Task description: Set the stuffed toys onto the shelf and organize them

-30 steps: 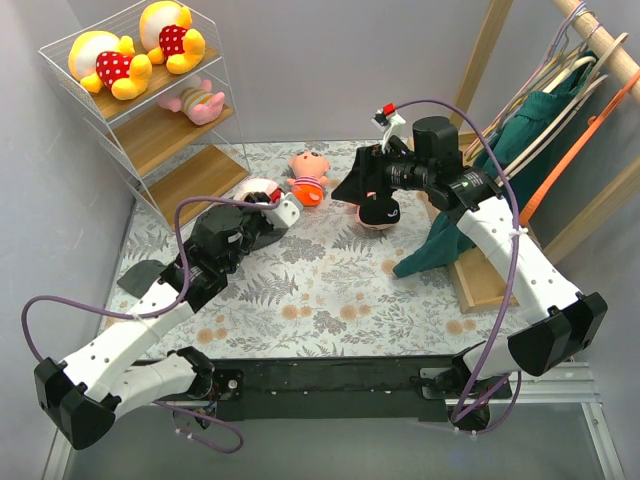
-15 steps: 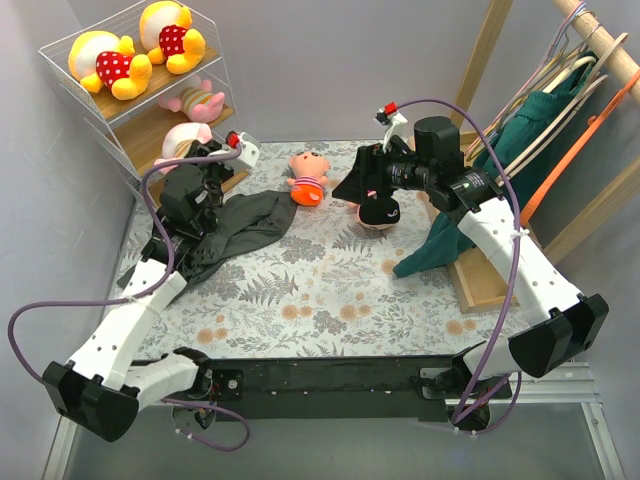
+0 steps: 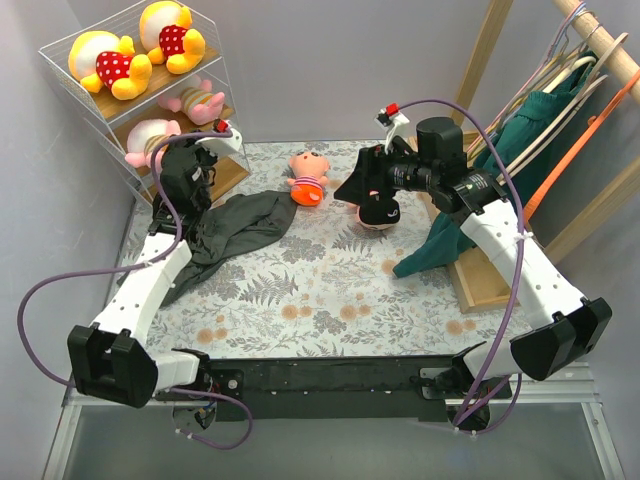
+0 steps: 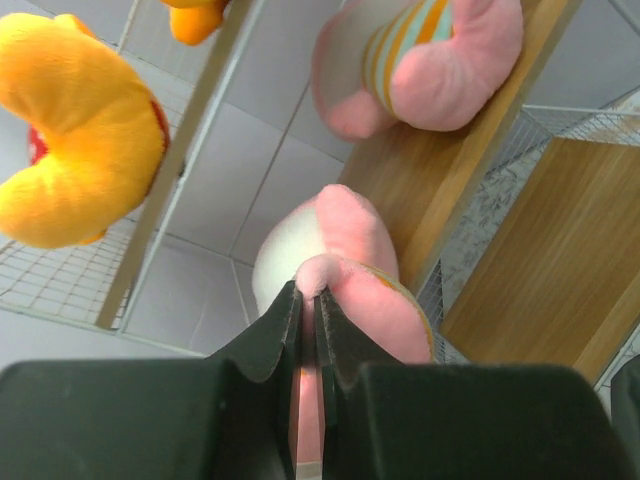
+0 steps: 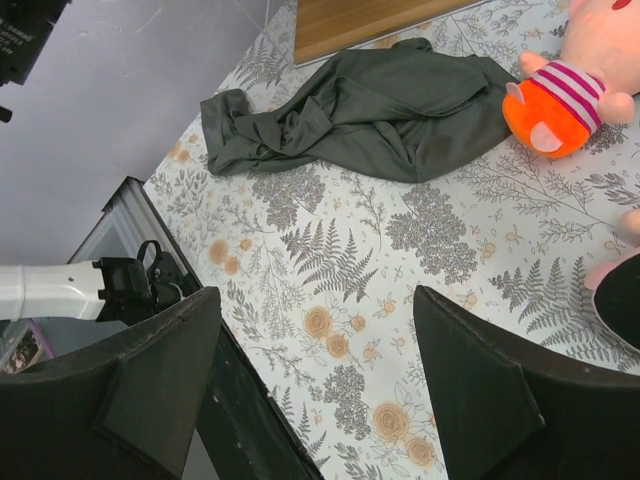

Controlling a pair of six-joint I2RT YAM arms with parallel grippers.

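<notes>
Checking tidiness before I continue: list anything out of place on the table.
A grey cloth lies crumpled on the left side of the table. An orange doll lies unshelved at the back. A teal garment droops from the rack onto the table.

Dark grey cloth (image 3: 238, 230) on floral table (image 3: 330, 292), teal garment (image 3: 545, 108) on wooden rack (image 3: 487, 55)

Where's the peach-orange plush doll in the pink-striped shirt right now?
The doll lies on the floral table, far centre in the top view, just right of the crumpled dark grey cloth.
</notes>
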